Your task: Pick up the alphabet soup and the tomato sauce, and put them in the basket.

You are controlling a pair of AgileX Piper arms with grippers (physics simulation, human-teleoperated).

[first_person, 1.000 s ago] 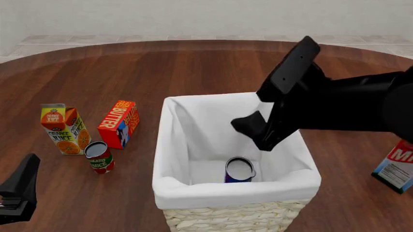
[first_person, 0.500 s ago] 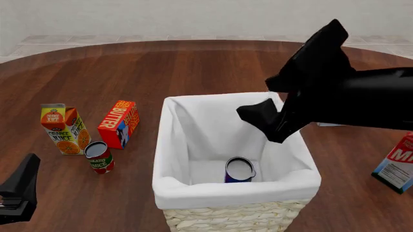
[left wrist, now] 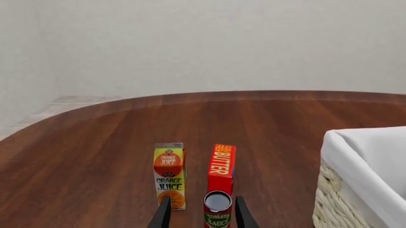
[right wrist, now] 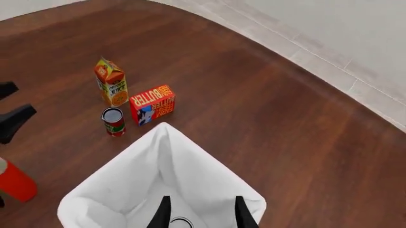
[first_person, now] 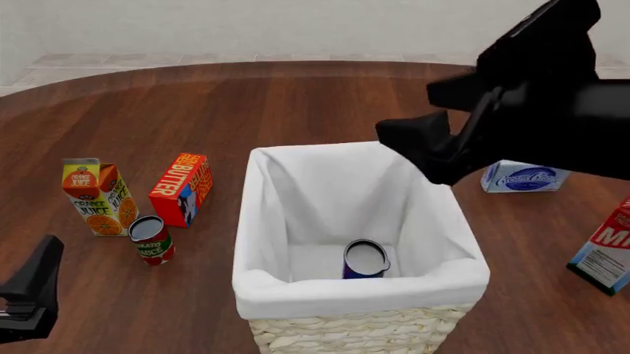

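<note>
Standing upright on the white lining at the bottom of the basket [first_person: 258, 221], the alphabet soup [first_person: 365, 259] sits near the basket's front wall, its pale top facing up. The right gripper [right wrist: 198, 214] hangs above the basket's far right corner in the front view; its wrist view shows the two fingers spread apart with nothing between them, looking down into the basket, with the rim of the can just visible below.

The tomato sauce [first_person: 150, 239] stands upright on the wooden table [first_person: 295, 103], well to the left of the basket, just in front of the orange juice carton [first_person: 99, 197] and the red butter box [first_person: 181, 189]. The left gripper [left wrist: 201, 216] is low at the front left of the table; its wrist view shows its fingers parted, with the tomato sauce can framed between them but farther off, not gripped.

To the right of the basket a blue and white cream cheese box [first_person: 521, 177] lies partly hidden behind the right arm, and a milk carton [first_person: 604, 254] stands at the right edge of the front view.
</note>
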